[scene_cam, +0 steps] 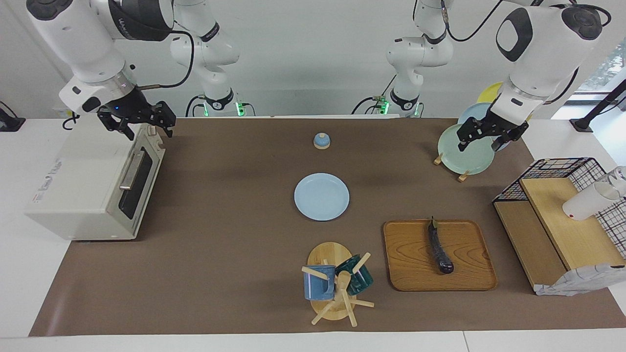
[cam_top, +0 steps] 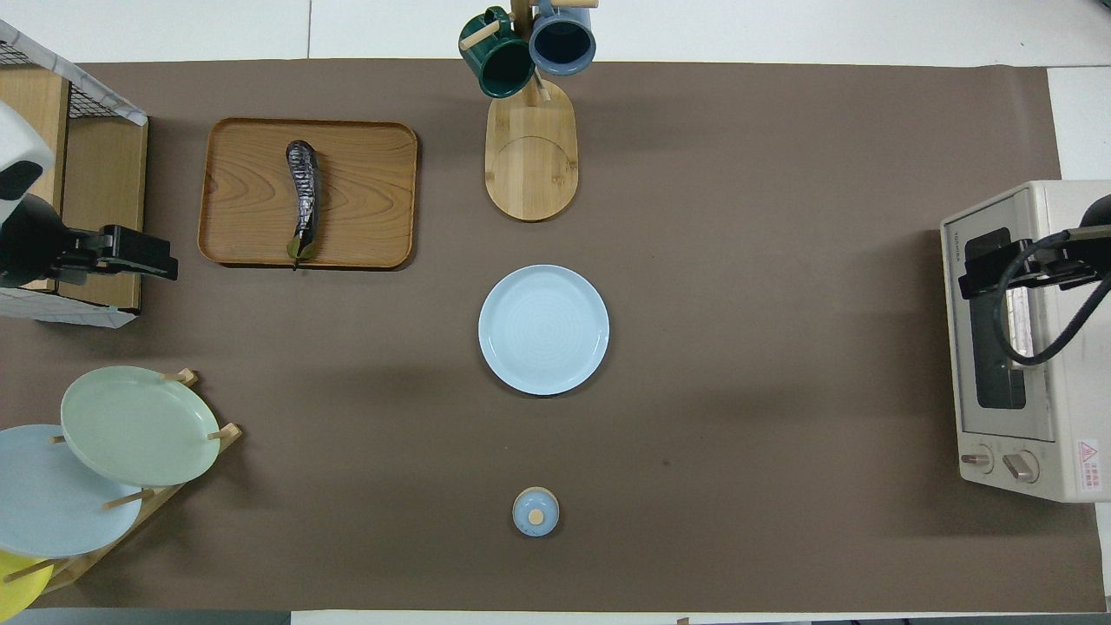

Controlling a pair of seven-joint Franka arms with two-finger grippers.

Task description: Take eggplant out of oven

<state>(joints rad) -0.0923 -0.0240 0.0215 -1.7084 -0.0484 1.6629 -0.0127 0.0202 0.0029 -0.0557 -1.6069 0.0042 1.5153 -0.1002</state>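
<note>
The dark purple eggplant [scene_cam: 440,249] [cam_top: 302,198] lies crosswise on a wooden tray [scene_cam: 469,274] [cam_top: 364,200] toward the left arm's end of the table, with nothing touching it. The off-white oven [scene_cam: 88,186] [cam_top: 1041,451] stands at the right arm's end with its glass door closed. My right gripper [scene_cam: 145,131] [cam_top: 989,276] hangs open over the oven's top front edge, holding nothing. My left gripper [scene_cam: 483,142] [cam_top: 161,262] is open and empty, raised in the air between the wooden shelf and the plate rack, away from the tray.
A light blue plate [scene_cam: 322,196] sits mid-table, with a small blue lidded pot [scene_cam: 321,141] nearer the robots. A mug tree [scene_cam: 335,283] stands beside the tray. A plate rack [scene_cam: 462,146] and a wooden shelf with a wire basket [scene_cam: 557,230] fill the left arm's end.
</note>
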